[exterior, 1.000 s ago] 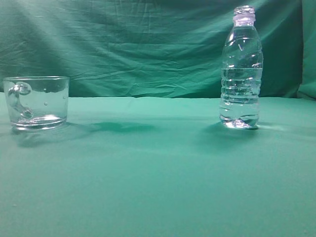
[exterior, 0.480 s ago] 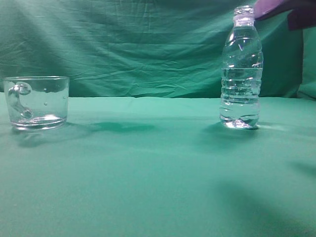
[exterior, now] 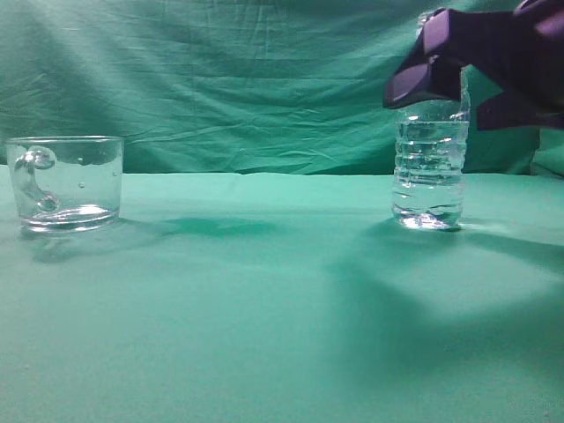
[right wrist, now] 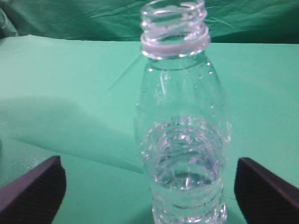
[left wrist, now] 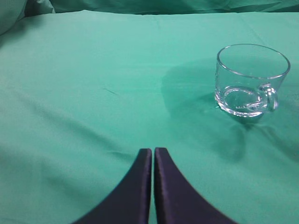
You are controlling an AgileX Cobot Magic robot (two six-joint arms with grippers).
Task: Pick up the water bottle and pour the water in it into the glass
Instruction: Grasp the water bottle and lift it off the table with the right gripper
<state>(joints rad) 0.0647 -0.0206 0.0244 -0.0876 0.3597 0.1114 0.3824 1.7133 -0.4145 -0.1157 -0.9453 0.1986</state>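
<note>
The water bottle [exterior: 429,167] stands upright on the right of the green table, uncapped, about half full of clear water [exterior: 428,189]. My right gripper [exterior: 463,88] is open, its dark fingers in front of the bottle's upper part. In the right wrist view the bottle [right wrist: 180,135] stands between the two spread fingers, apart from both. The glass [exterior: 66,181] stands empty at the far left, handle toward the camera. In the left wrist view the glass [left wrist: 250,79] is ahead to the right of my shut, empty left gripper [left wrist: 153,150].
A green cloth covers the table [exterior: 264,308] and hangs as a backdrop [exterior: 247,79]. The right arm casts a wide shadow on the cloth in front of the bottle.
My right gripper has come in from the upper right and moved down and left, now covering the bottle's neck and shoulder. The bottle and the glass have not moved.
</note>
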